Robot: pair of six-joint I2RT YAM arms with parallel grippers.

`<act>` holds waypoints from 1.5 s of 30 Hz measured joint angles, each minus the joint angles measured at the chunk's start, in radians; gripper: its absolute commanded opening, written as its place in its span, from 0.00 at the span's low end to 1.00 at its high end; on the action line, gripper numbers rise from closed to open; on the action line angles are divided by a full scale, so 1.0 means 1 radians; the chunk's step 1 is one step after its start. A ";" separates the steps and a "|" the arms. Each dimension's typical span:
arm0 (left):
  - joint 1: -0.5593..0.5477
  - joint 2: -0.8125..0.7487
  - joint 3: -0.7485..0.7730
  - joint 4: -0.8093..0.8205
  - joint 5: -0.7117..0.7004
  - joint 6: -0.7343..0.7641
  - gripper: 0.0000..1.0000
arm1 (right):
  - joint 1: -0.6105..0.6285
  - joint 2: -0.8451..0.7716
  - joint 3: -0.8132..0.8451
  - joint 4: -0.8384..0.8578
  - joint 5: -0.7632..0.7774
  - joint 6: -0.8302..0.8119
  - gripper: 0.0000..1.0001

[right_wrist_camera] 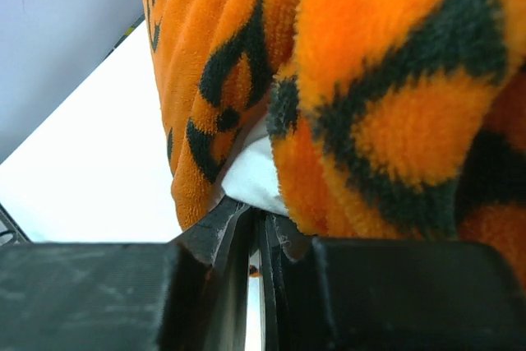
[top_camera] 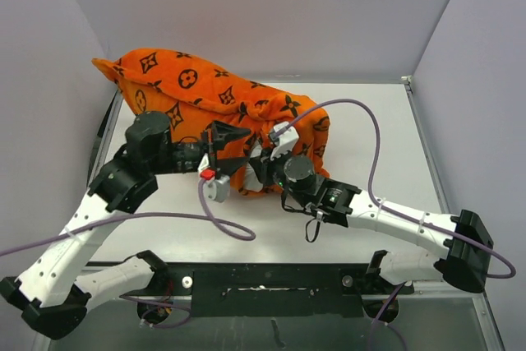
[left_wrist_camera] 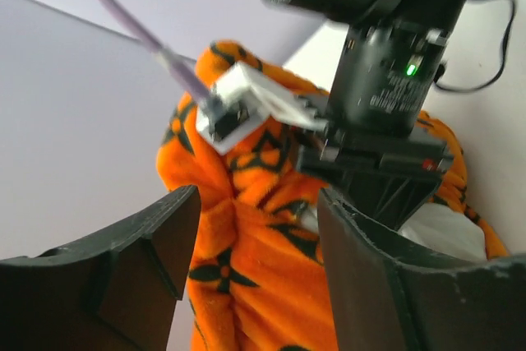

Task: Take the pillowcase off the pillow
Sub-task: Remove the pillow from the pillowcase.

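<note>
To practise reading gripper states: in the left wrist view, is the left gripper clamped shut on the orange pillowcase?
No, the left gripper stands open, its fingers wide apart, the pillowcase visible beyond them.

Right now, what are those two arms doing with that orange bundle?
They are trying to get an orange patterned pillowcase off a white pillow, which is mostly covered. The right pincer is shut at a bit of pillow peeking from the opening. The left pincer stands open facing the pillowcase, gripping nothing.

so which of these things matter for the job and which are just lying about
job: pillowcase, pillow, left gripper, right gripper
just there: table, purple cables
</note>
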 measured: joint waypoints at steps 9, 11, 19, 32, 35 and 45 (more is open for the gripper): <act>0.037 0.315 0.156 -0.129 -0.120 -0.068 0.78 | -0.007 -0.243 -0.275 0.026 0.016 0.132 0.00; 0.058 0.385 0.235 -0.176 -0.125 -0.096 0.78 | -0.007 -0.289 -0.318 0.024 0.024 0.155 0.00; 0.028 0.550 0.385 -0.325 -0.152 -0.212 0.00 | -0.008 -0.344 -0.346 -0.007 0.038 0.182 0.19; 0.033 0.950 1.223 -0.386 -0.206 -0.681 0.00 | -0.212 -0.526 -0.251 -0.135 -0.029 0.139 0.99; 0.043 1.038 1.431 -0.371 -0.191 -0.768 0.00 | -0.243 -0.585 -0.192 -0.157 -0.024 0.108 0.98; 0.202 0.763 0.963 -0.069 -0.054 -1.004 0.00 | -0.245 -0.843 -0.142 -0.356 0.080 0.035 0.98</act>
